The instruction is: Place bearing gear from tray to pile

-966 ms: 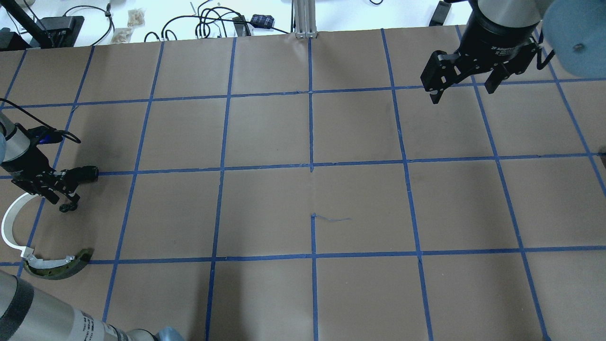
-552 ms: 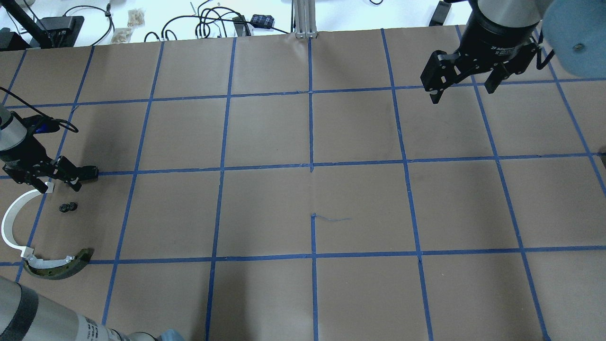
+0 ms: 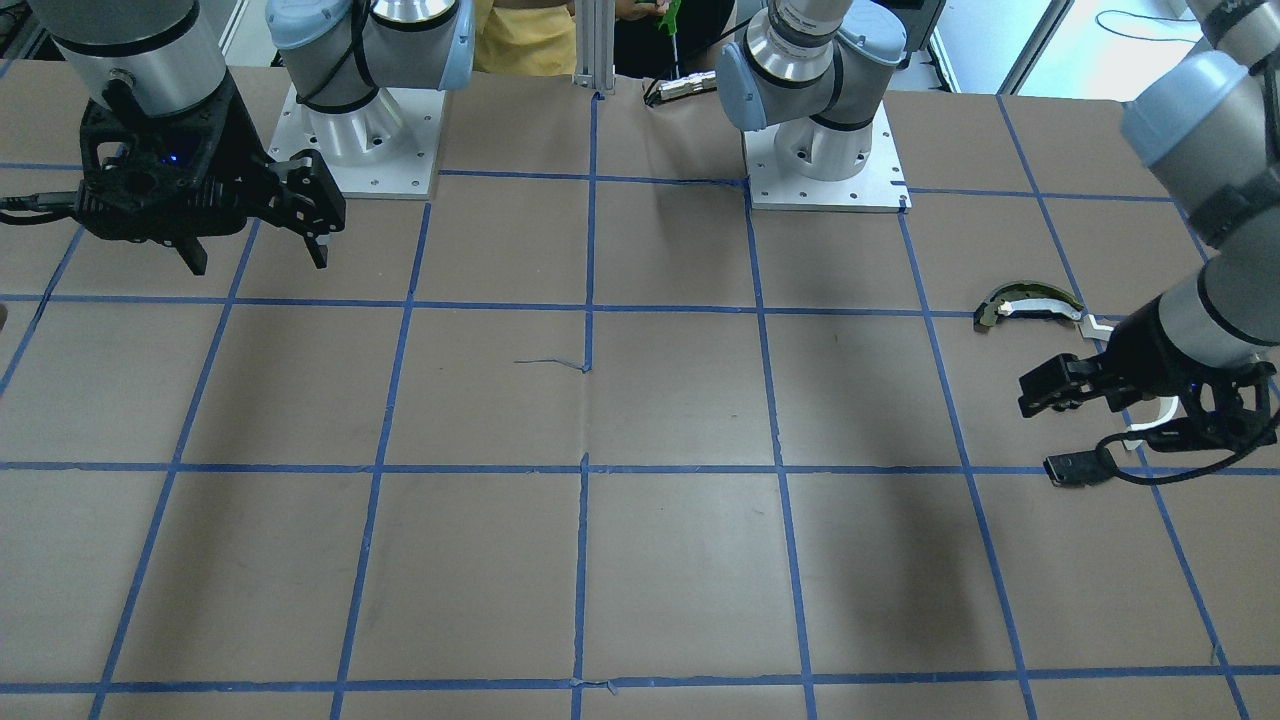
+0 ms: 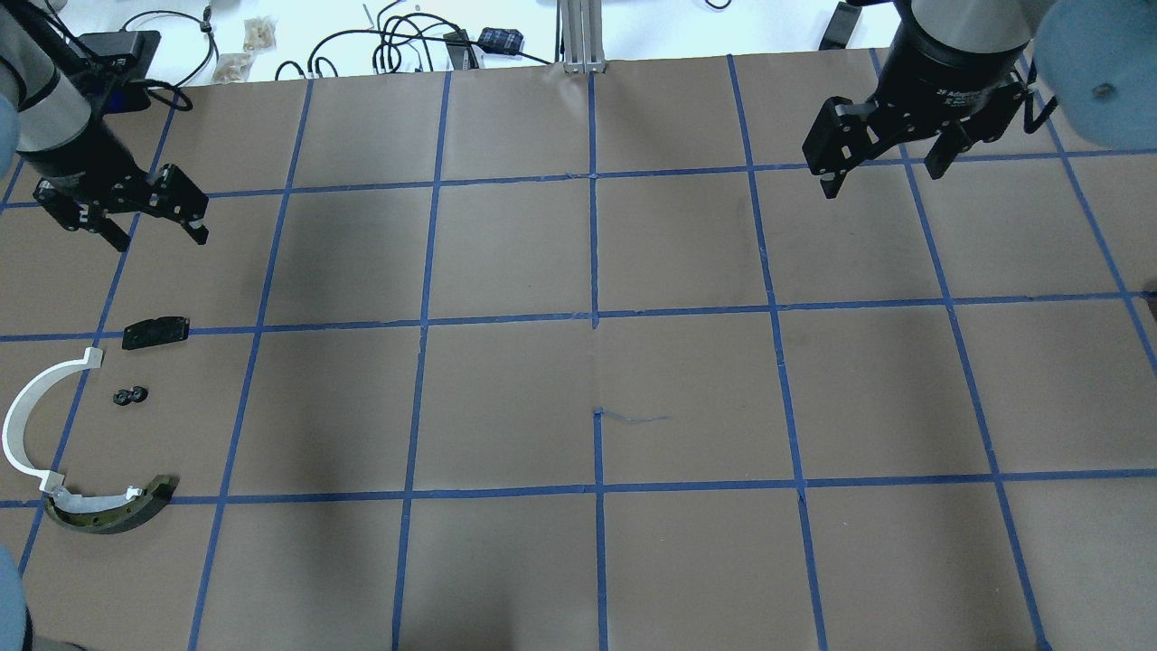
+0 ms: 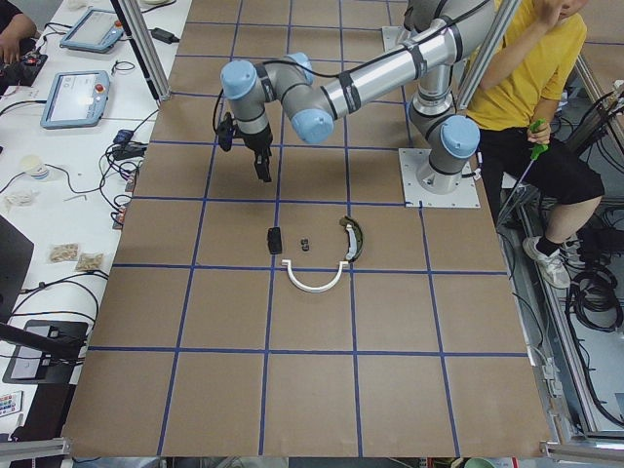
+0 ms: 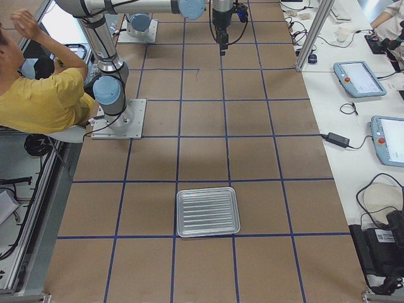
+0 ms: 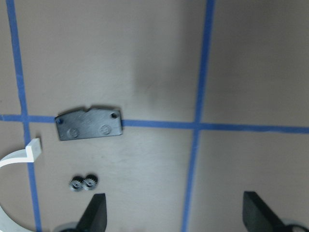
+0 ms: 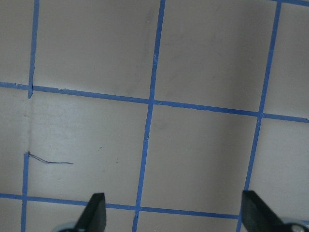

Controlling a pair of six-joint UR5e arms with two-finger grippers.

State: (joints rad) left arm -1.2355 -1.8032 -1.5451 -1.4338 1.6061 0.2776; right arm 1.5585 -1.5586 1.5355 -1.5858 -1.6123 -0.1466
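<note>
The bearing gear (image 4: 131, 395), a small dark double gear, lies on the table in the pile, between the white curved strip (image 4: 23, 416) and the flat black plate (image 4: 155, 332). The dark curved piece with a pale top (image 4: 113, 511) lies nearer the robot. My left gripper (image 4: 155, 233) is open and empty, well beyond the pile. Its wrist view shows the gear (image 7: 83, 183), the plate (image 7: 88, 124) and the strip's end (image 7: 33, 146) ahead of the open fingers. My right gripper (image 4: 881, 181) is open and empty at the far right. The silver tray (image 6: 208, 212) lies bare in the right side view.
Brown paper with a blue tape grid covers the table (image 4: 597, 362). Cables and small boxes (image 4: 425, 41) lie beyond its far edge. A person in a yellow shirt (image 5: 526, 68) sits behind the robot bases.
My left gripper let go of the gear beside the white strip, opened, and moved away toward the far edge of the table. The gear stays in the pile. The right arm has not moved.
</note>
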